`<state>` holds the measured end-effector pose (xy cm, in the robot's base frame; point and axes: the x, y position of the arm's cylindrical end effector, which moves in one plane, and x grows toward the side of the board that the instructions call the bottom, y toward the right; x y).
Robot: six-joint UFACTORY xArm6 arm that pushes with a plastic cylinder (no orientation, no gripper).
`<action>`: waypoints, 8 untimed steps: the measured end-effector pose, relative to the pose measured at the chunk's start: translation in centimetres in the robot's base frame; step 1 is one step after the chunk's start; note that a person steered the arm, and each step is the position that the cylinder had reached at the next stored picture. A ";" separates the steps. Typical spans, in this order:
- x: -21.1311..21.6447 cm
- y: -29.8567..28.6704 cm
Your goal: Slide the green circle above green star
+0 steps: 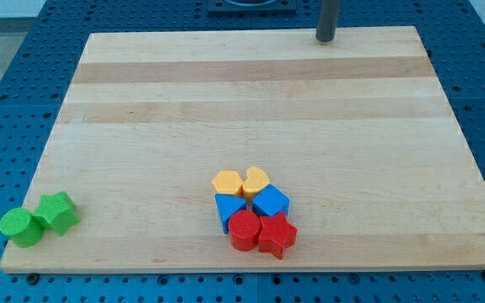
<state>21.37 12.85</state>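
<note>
The green circle (20, 226) sits at the board's bottom left corner, touching the green star (57, 211), which lies just to its upper right. My tip (325, 37) is at the view's top, right of centre, on the far edge of the wooden board (251, 101). It is far from both green blocks and touches nothing.
A tight cluster lies at the bottom centre: a yellow hexagon (226, 182), a yellow heart (256, 179), a blue triangle-like block (229, 208), a blue cube (270, 202), a red circle (244, 230) and a red star (278, 236). A blue pegboard (7, 101) surrounds the board.
</note>
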 end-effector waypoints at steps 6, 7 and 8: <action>7.1 5.2; 11.0 9.0; 16.5 10.1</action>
<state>37.88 22.95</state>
